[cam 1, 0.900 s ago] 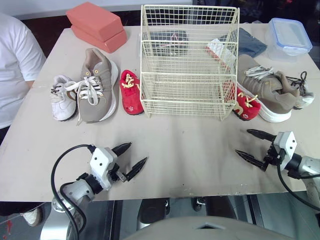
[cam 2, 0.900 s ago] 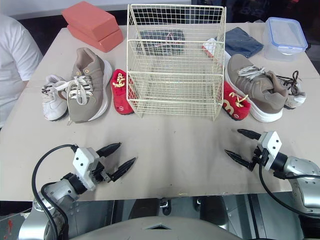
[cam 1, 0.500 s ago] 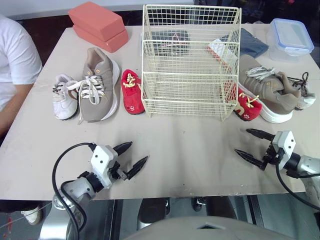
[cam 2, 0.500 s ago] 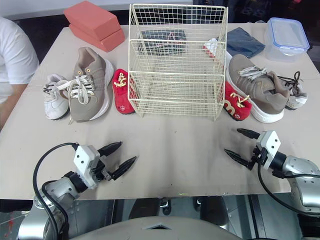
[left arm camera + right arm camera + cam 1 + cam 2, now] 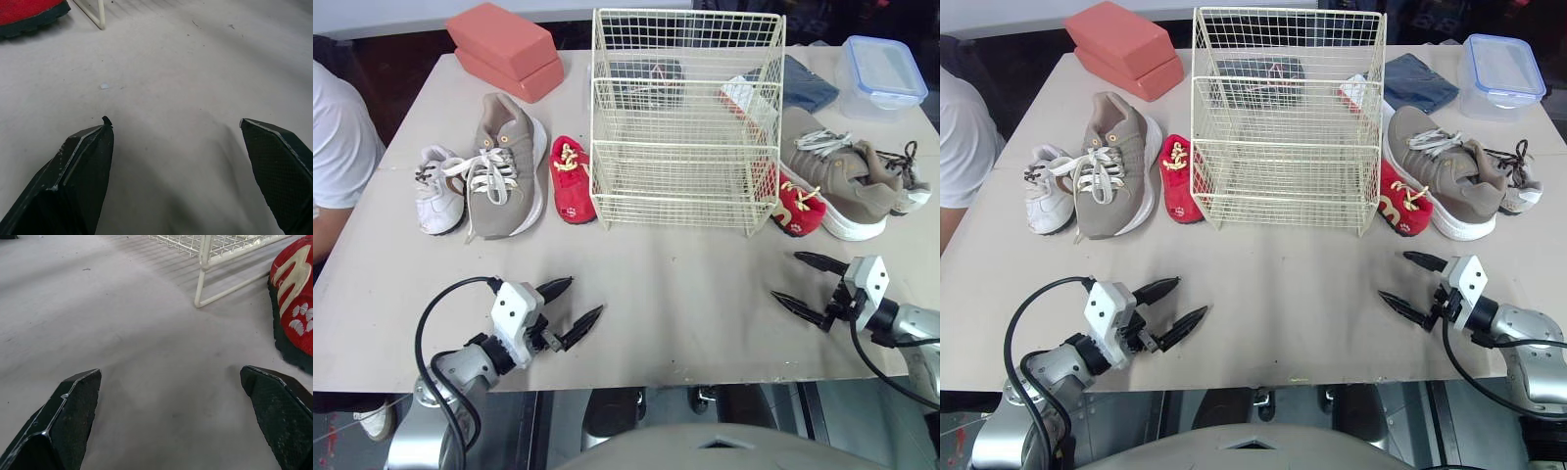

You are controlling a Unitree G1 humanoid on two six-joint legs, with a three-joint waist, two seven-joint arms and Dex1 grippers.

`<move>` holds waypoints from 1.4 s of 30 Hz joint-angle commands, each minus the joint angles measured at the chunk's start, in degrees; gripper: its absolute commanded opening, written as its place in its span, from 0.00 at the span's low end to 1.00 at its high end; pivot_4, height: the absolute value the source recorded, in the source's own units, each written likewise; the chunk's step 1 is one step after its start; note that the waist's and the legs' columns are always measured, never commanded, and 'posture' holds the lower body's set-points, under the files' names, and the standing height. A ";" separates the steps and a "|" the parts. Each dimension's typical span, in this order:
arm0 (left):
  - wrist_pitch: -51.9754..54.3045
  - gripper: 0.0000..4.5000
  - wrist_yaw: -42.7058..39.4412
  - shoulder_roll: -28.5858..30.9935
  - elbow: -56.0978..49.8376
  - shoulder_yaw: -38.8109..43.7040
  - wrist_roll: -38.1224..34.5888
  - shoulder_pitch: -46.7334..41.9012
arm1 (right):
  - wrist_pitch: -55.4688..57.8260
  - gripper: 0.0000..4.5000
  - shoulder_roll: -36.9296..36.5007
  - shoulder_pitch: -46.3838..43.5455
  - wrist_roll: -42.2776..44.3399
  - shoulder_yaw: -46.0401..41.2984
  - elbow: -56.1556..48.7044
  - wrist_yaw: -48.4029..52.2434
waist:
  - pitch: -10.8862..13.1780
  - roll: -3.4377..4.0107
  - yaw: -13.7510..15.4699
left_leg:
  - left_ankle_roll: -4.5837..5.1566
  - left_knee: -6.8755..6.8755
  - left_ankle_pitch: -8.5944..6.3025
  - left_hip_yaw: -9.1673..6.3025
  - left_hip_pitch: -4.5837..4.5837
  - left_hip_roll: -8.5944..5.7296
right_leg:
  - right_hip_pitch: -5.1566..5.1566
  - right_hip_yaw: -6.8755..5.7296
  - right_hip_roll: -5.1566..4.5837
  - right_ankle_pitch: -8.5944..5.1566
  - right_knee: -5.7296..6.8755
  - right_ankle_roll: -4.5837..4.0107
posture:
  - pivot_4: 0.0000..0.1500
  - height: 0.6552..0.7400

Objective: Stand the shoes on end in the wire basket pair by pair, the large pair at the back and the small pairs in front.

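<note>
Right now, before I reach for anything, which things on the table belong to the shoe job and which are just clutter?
Job: basket, left tan shoe, right tan shoe, left red shoe, right red shoe, left white shoe, right white shoe (half hidden).
Lying about: red blocks, tub, blue cloth.

Left arm (image 5: 460,367): lower left of the head view, angled toward the frame's centre, white wrist block (image 5: 514,311) behind the left gripper (image 5: 586,295), whose two black fingers are spread wide with nothing between them. Right arm (image 5: 913,323): lower right edge, pointing left; right gripper (image 5: 784,275) likewise spread wide and empty.
</note>
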 commanded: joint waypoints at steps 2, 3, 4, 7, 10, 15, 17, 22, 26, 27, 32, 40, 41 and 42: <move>-1.07 0.99 -5.28 1.53 -4.73 1.12 -5.25 -0.33 | 0.74 1.00 -1.89 2.22 5.71 -7.87 -2.97 0.21 | 0.15 -0.07 0.04 | 0.00 0.00 0.00 0.00 -0.03 0.00 | -0.01 0.00 -0.01 0.00 -0.01 0.00 | 1.00 0.36; -0.56 0.99 -6.09 1.93 -5.92 1.10 -6.30 -0.29 | 1.26 1.00 -2.33 2.30 6.58 -9.64 -2.96 -0.32 | 0.20 -0.10 0.01 | 0.00 0.01 0.00 0.01 -0.04 -0.01 | -0.01 0.00 -0.01 0.00 -0.01 0.00 | 1.00 0.36; 0.19 0.99 -7.15 2.63 -7.44 1.19 -7.79 -0.23 | 2.09 1.00 -2.85 2.24 7.71 -11.62 -3.06 -0.98 | 0.24 -0.15 0.00 | 0.00 0.02 0.00 0.02 -0.04 -0.01 | -0.01 0.02 -0.02 0.00 -0.01 0.00 | 1.00 0.36; 3.95 0.99 -9.00 5.85 -11.47 2.39 -13.19 -2.29 | 4.70 1.00 -4.41 1.72 10.34 -16.56 -3.24 -2.71 | 0.26 -0.17 0.00 | -0.01 0.03 0.00 0.02 -0.02 -0.01 | 0.00 0.03 -0.01 0.00 -0.01 0.00 | 1.00 0.36; 7.77 0.99 -9.37 8.87 -14.41 3.82 -18.73 -6.52 | 7.16 1.00 -5.21 0.40 11.81 -19.35 -2.37 -4.45 | 0.28 -0.17 0.03 | -0.02 0.03 0.01 -0.05 -0.03 -0.01 | 0.01 0.04 0.01 0.00 0.02 0.00 | 1.00 0.36; 13.76 0.99 -7.04 13.92 -17.07 5.57 -23.36 -15.66 | 11.62 1.00 -4.99 -5.52 10.25 -20.35 -1.03 -13.60 | 0.33 -0.17 -0.15 | -0.08 0.03 0.06 -0.02 0.01 -0.02 | 0.04 0.15 0.08 0.13 0.04 0.21 | 1.00 0.36; 16.43 0.99 -5.30 15.39 -17.66 6.51 -25.79 -18.76 | 13.77 1.00 -4.92 -7.38 10.85 -20.43 -0.98 -15.66 | 0.33 -0.16 -0.14 | -0.14 0.03 0.10 -0.01 0.02 -0.03 | 0.04 0.15 0.09 0.15 0.07 0.22 | 1.00 0.36; 22.52 0.99 -1.34 18.39 -18.59 8.95 -34.05 -26.11 | 20.42 1.00 -4.58 -12.06 12.20 -19.69 -0.43 -20.39 | 0.42 -0.18 -0.08 | -0.23 -0.02 0.15 -0.03 -0.01 -0.03 | 0.06 0.24 0.09 0.15 0.05 0.22 | 1.00 0.36; 25.57 0.99 -1.76 21.66 -19.35 10.06 -37.89 -29.70 | 25.13 1.00 -4.81 -14.58 12.60 -18.61 0.59 -21.32 | 0.52 -0.25 -0.09 | -0.41 -0.01 0.26 -0.02 -0.02 -0.04 | 0.05 0.24 0.10 0.16 0.05 0.23 | 1.00 0.36; 26.05 0.99 -1.85 22.17 -19.37 10.13 -38.74 -30.55 | 25.81 1.00 -4.71 -15.17 12.39 -18.33 1.02 -21.64 | 0.53 -0.24 -0.10 | -0.41 -0.01 0.26 -0.02 0.00 -0.05 | 0.07 0.24 0.10 0.16 0.05 0.23 | 1.00 0.36; 27.43 1.00 -1.08 22.88 -19.73 9.18 -41.36 -34.62 | 27.14 0.89 -4.10 -17.06 11.86 -17.70 2.38 -22.03 | 0.55 -0.22 -0.08 | -0.52 -0.01 0.33 -0.04 0.00 -0.07 | 0.07 0.23 0.11 0.16 0.07 0.24 | 1.00 0.36; 29.08 1.00 -1.97 23.65 -19.76 7.79 -42.83 -37.88 | 26.98 0.18 -3.60 -16.86 11.04 -18.27 1.50 -22.36 | 0.56 -0.22 -0.12 | -0.67 -0.01 0.42 -0.03 0.01 -0.08 | 0.07 0.28 0.14 0.16 0.09 0.24 | 1.00 0.36; 28.93 1.00 -2.06 23.45 -19.55 7.50 -42.47 -38.21 | 26.88 0.09 -3.45 -16.78 11.02 -18.45 1.22 -22.52 | 0.56 -0.22 -0.12 | -0.68 -0.01 0.42 -0.04 0.01 -0.07 | 0.07 0.27 0.14 0.16 0.09 0.24 | 1.00 0.36; 28.80 1.00 -2.07 23.26 -19.34 7.21 -42.12 -38.56 | 26.71 0.01 -3.23 -16.71 11.07 -18.69 0.85 -22.68 | 0.56 -0.22 -0.11 | -0.69 -0.01 0.43 -0.04 0.01 -0.07 | 0.07 0.27 0.15 0.16 0.09 0.24 | 1.00 0.36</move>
